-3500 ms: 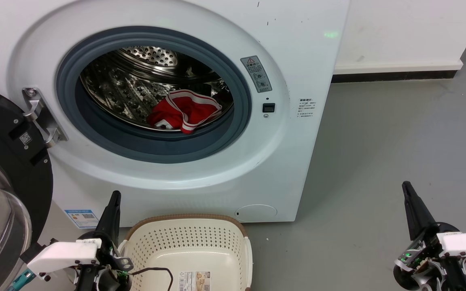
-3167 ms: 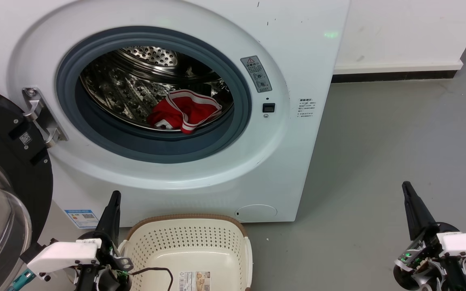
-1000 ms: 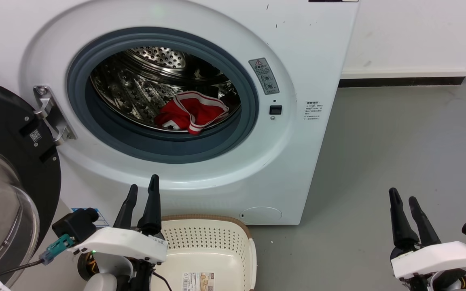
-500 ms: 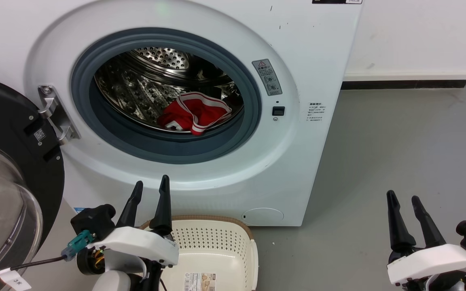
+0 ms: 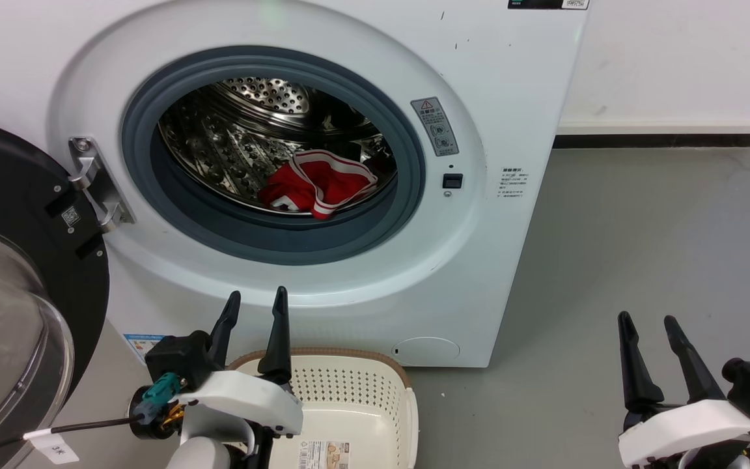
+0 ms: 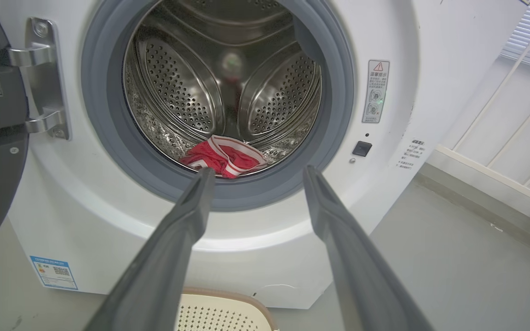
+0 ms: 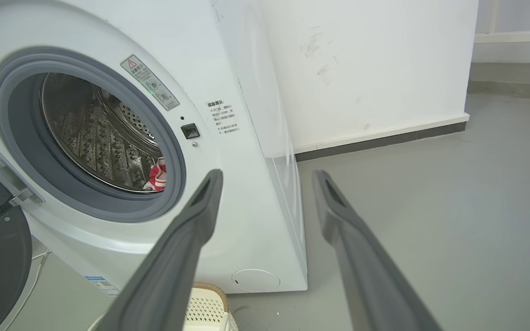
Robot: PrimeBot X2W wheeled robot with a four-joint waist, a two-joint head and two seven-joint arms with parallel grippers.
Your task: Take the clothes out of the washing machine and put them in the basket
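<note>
The white washing machine (image 5: 499, 85) stands with its door swung open to the left. Red clothes (image 5: 316, 185) with white striped bands lie at the front right of the steel drum (image 5: 232, 137), also visible as clothes (image 6: 226, 158) and clothes (image 7: 157, 177). The cream basket (image 5: 349, 404) sits on the floor below the opening. My left gripper (image 5: 256, 301) is open and empty, hovering over the basket's left rim, below the door ring. My right gripper (image 5: 647, 322) is open and empty over the floor, right of the machine.
The black-rimmed glass door (image 5: 17, 286) hangs open at the left on its metal hinge (image 5: 95, 189). Grey floor (image 5: 642, 228) stretches to the right up to a white wall (image 5: 668, 58) with a dark skirting strip.
Both grippers went from shut to open and turned to face the machine. The left one has risen toward the drum opening. The head camera has shifted slightly.
</note>
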